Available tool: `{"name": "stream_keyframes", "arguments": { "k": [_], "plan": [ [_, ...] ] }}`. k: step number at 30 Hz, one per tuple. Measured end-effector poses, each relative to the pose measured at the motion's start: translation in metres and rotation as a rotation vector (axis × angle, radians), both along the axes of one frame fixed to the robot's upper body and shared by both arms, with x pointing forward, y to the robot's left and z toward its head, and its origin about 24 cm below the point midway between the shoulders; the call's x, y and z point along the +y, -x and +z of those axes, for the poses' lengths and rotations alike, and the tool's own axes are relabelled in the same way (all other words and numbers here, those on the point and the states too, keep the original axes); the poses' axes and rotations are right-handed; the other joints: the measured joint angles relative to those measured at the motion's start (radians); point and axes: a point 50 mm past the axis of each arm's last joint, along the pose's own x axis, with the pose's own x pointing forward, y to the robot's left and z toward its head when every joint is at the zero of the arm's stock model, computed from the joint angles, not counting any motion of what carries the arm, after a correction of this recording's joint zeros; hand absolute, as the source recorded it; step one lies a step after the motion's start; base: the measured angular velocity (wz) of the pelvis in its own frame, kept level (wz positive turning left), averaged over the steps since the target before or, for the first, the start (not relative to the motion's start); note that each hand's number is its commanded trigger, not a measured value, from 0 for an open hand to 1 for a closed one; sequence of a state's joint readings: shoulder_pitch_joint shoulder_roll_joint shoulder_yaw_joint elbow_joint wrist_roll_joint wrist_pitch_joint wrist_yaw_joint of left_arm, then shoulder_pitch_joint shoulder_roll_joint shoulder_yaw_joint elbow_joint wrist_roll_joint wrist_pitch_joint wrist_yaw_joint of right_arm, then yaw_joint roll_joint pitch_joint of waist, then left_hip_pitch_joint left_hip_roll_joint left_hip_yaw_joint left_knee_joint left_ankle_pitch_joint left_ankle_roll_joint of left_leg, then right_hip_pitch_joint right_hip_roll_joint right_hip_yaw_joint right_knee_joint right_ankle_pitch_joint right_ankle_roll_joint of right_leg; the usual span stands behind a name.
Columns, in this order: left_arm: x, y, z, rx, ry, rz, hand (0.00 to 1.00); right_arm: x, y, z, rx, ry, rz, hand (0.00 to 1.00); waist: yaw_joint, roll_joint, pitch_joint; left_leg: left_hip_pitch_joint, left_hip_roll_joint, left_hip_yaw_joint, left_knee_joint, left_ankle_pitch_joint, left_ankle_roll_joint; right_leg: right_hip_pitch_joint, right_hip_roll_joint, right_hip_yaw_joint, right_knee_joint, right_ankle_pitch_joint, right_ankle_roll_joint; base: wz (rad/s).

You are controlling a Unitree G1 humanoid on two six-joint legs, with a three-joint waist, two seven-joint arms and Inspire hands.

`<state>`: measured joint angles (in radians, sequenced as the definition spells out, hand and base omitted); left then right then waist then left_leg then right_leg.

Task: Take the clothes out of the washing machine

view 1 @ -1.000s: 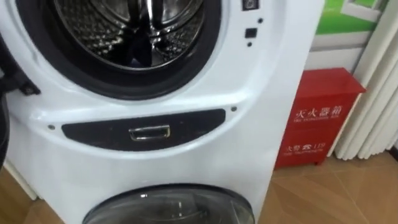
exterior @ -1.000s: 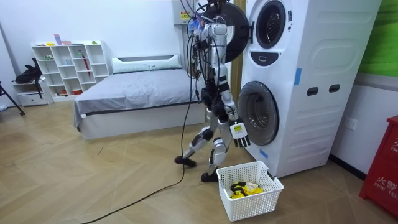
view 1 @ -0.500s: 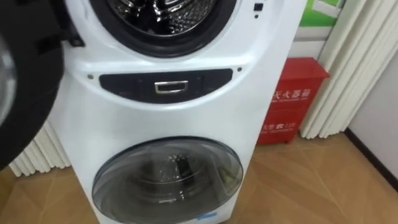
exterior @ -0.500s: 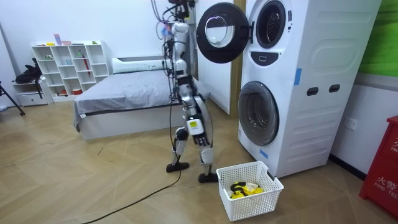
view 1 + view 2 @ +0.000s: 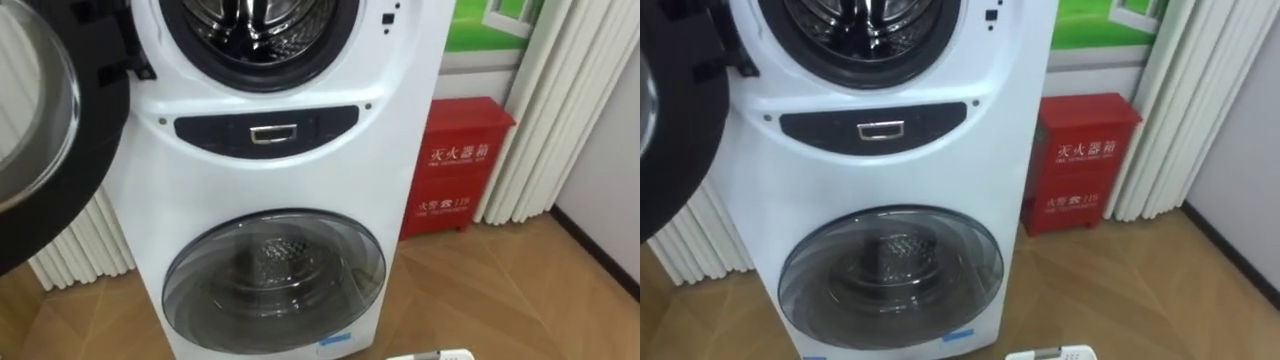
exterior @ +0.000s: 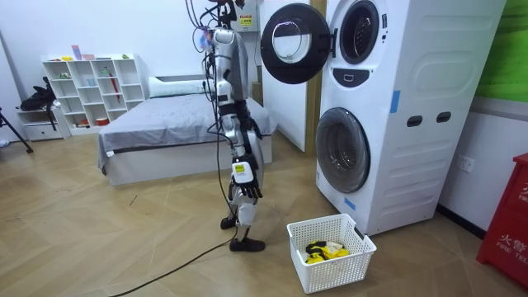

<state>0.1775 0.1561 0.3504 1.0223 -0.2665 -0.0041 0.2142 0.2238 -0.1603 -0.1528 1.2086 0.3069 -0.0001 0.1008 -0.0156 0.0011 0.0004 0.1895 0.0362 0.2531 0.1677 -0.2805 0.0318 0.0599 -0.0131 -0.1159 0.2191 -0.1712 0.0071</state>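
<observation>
One door (image 5: 45, 130) stands wide so we can reach the washing machine (image 5: 285, 180); our right hand (image 6: 245, 189) hangs, grip unreadable, probably empty.

posture: standing upright, feet slightly staggered | right arm: hangs straight down close along the body, elbow barely bent | right hand (image 6: 242, 186): at thigh height, fingers loose and pointing downward, holding nothing

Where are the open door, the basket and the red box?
door (image 6: 290, 43), room view, its glass middle.
basket (image 6: 334, 266), room view, its front wall.
red box (image 5: 455, 165), left eye view, its front.
</observation>
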Motion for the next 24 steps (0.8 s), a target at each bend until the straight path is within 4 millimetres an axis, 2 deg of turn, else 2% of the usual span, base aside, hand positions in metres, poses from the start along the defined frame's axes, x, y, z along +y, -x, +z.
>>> {"name": "stream_keyframes", "arguments": {
  "k": [4,7,8,9,10,11,12,14,16,18,20,24],
  "plan": [
    [0.022,-0.019,0.015,-0.138,-0.049,0.146,0.0,-0.007,-0.002,0.002,-0.015,0.002,0.001,0.0,0.02,0.014,-0.0007,-0.002,0.004,-0.002,-0.002,0.0,-0.001,-0.002,0.006,0.0,-0.002,0.001,-0.001,0.01],
    [0.043,-0.044,0.04,-0.279,-0.136,0.168,0.0,-0.014,-0.002,0.004,-0.026,0.02,-0.026,0.0,0.036,0.028,0.0004,-0.002,0.003,-0.012,-0.002,0.001,-0.002,0.004,0.003,-0.011,-0.015,0.001,-0.001,0.09],
    [0.051,-0.054,0.049,-0.326,-0.159,0.177,0.0,-0.017,-0.001,0.005,-0.029,0.027,-0.036,0.0,0.047,0.037,0.0038,-0.003,0.003,-0.019,-0.001,0.001,-0.002,0.009,0.003,-0.015,-0.019,0.001,-0.001,0.1],
    [0.062,-0.062,0.061,-0.377,-0.189,0.191,0.0,-0.019,-0.002,0.006,-0.036,0.032,-0.038,0.0,0.048,0.044,0.0027,-0.006,0.002,-0.047,-0.001,0.001,-0.002,0.012,0.002,-0.025,-0.022,0.001,-0.001,0.13],
    [0.067,-0.068,0.069,-0.409,-0.213,0.192,0.0,-0.019,-0.002,0.006,-0.039,0.034,-0.044,0.0,0.051,0.045,0.0027,-0.008,0.002,-0.053,-0.001,0.001,-0.002,0.011,0.002,-0.027,-0.024,0.001,-0.001,0.19],
    [0.079,-0.08,0.089,-0.489,-0.268,0.205,0.0,-0.02,-0.002,0.006,-0.044,0.036,-0.059,0.0,0.055,0.046,0.0024,-0.015,0.002,-0.057,-0.001,0.001,-0.002,0.009,0.002,-0.033,-0.033,0.001,-0.001,0.1],
    [0.084,-0.085,0.1,-0.536,-0.295,0.214,0.0,-0.021,-0.002,0.007,-0.048,0.04,-0.066,0.0,0.06,0.047,0.0019,-0.018,0.002,-0.058,-0.001,0.002,-0.003,0.007,0.003,-0.03,-0.033,0.001,-0.001,0.05],
    [0.1,-0.105,0.141,-0.69,-0.391,0.24,0.0,-0.027,0.0,0.01,-0.059,0.07,-0.075,0.0,0.081,0.06,0.0052,-0.02,0.002,-0.064,-0.001,0.003,-0.005,0.011,0.004,-0.027,-0.035,0.001,-0.002,0.02],
    [0.113,-0.111,0.163,-0.749,-0.448,0.257,0.0,-0.03,0.0,0.011,-0.06,0.085,-0.084,0.0,0.091,0.074,0.0012,-0.018,0.003,-0.067,-0.002,0.004,-0.006,0.012,0.003,-0.038,-0.036,0.001,-0.002,0.01],
    [0.125,-0.115,0.193,-0.808,-0.544,0.281,0.0,-0.029,0.002,0.011,-0.056,0.086,-0.092,0.0,0.101,0.085,0.0016,-0.014,0.002,-0.071,-0.003,0.004,-0.006,0.013,0.004,-0.039,-0.046,0.001,-0.002,-0.09],
    [0.13,-0.114,0.196,-0.769,-0.563,0.271,0.0,-0.029,0.004,0.011,-0.05,0.088,-0.093,0.0,0.103,0.089,0.0037,-0.015,0.002,-0.077,-0.004,0.004,-0.006,0.024,0.004,-0.042,-0.051,0.001,-0.002,0.08],
    [0.129,-0.119,0.211,-0.738,-0.626,0.223,0.0,-0.032,0.013,0.012,-0.026,0.105,-0.104,0.0,0.106,0.087,-0.0001,-0.022,0.004,-0.091,-0.002,0.004,-0.006,0.021,0.009,-0.033,-0.052,0.001,-0.002,0.09]
  ]
}}
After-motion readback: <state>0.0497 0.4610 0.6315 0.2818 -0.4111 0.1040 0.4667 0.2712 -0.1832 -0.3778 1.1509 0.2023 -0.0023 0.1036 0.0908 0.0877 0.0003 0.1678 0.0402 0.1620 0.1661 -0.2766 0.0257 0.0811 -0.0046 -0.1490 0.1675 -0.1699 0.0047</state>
